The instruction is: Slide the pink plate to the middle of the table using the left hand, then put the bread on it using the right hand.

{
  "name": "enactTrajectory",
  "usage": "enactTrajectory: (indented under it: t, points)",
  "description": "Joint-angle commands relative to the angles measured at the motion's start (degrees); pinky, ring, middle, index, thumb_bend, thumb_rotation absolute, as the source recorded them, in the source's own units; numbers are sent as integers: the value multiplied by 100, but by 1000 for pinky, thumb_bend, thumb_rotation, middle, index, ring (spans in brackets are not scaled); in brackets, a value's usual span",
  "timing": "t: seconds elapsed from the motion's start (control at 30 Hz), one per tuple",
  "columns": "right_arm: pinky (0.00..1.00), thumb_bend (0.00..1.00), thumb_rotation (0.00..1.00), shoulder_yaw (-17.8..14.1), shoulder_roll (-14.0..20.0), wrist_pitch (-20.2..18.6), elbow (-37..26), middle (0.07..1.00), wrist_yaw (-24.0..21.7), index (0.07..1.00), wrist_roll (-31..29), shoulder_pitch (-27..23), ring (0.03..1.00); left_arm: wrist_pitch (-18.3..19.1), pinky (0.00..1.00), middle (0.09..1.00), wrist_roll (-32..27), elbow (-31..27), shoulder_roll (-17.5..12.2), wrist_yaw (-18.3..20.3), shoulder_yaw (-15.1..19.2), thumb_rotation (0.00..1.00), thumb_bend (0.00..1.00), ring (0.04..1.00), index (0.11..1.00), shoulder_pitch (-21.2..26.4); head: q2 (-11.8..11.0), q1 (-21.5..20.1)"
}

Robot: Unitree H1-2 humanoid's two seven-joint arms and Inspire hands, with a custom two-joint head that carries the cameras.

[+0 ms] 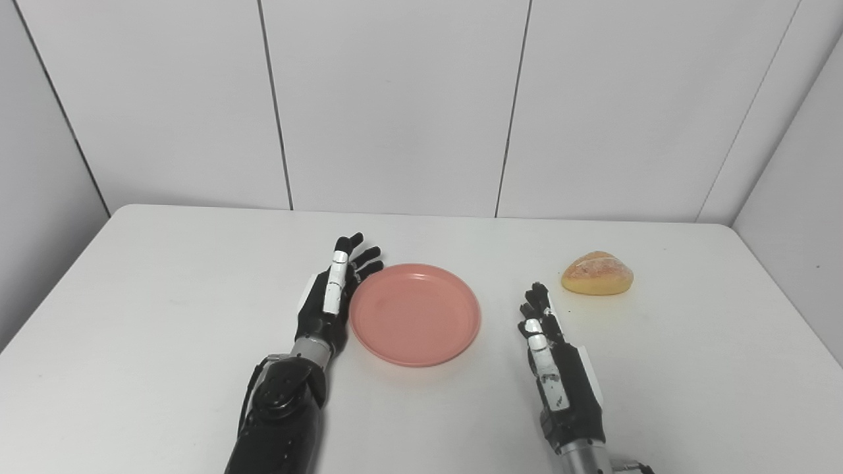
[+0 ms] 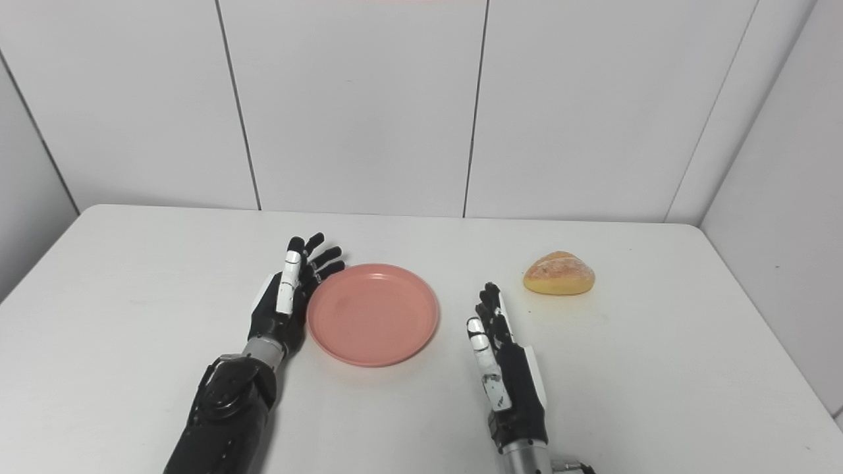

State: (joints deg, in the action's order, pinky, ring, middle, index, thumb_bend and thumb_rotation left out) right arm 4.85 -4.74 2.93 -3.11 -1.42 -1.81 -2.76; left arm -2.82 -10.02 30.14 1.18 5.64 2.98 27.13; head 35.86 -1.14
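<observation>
A: Log entry, operator. You had the pink plate (image 1: 415,314) lying flat near the middle of the white table (image 1: 164,316), slightly nearer the front edge than the back wall. It was round and shallow, salmon-pink, matte, with a low raised rim and a bare well, nothing in it.

B: And the left hand?

A: Your left hand (image 1: 329,296) stood on edge just beside the plate's left rim, palm turned toward the plate, fingers (image 1: 359,255) straight, a little spread, pointing away from the robot. It held nothing. Whether the palm touched the rim, I could not tell; from both head cameras it looked touching or nearly so.

B: The bread?

A: The bread (image 1: 597,273) sat on the table to the right of the plate and farther back, well apart from it. It was a small domed roll, golden-yellow at the base, the crust paler and mottled with orange-brown on top, its flat side down.

B: Right hand?

A: Your right hand (image 1: 550,355) was over the table between the plate and the bread, nearer the front edge, apart from both. Fingers extended and close together, pointing toward the back wall, gripping nothing. You could see the white panels along the back of both hands.
</observation>
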Motion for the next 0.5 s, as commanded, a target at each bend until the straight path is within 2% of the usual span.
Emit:
enactTrajectory:
  t: [0.0, 0.1, 0.27, 0.47]
  points:
    - [1000, 678, 863, 3, -65, 51, -153, 1000, -6, 1000, -29, -191, 1000, -172, 808, 828, -5, -56, 84, 23, -11, 979, 755, 805, 893, 78, 3, 2]
    - [1000, 673, 864, 3, -62, 70, -140, 1000, -15, 1000, -42, -200, 1000, -207, 805, 822, -6, -45, 95, 104, -56, 976, 763, 801, 888, 45, 16, -3]
    - [1000, 681, 866, 8, -54, 36, -153, 1000, -2, 1000, -8, -194, 1000, 150, 909, 842, 10, -285, 108, 120, -151, 1000, 781, 838, 909, -34, 23, -8]
    - [1000, 688, 858, 2, -54, 36, -160, 1000, -1, 1000, -15, -199, 1000, 221, 962, 865, 48, -376, 75, 233, -255, 1000, 796, 861, 925, -89, 44, -12]
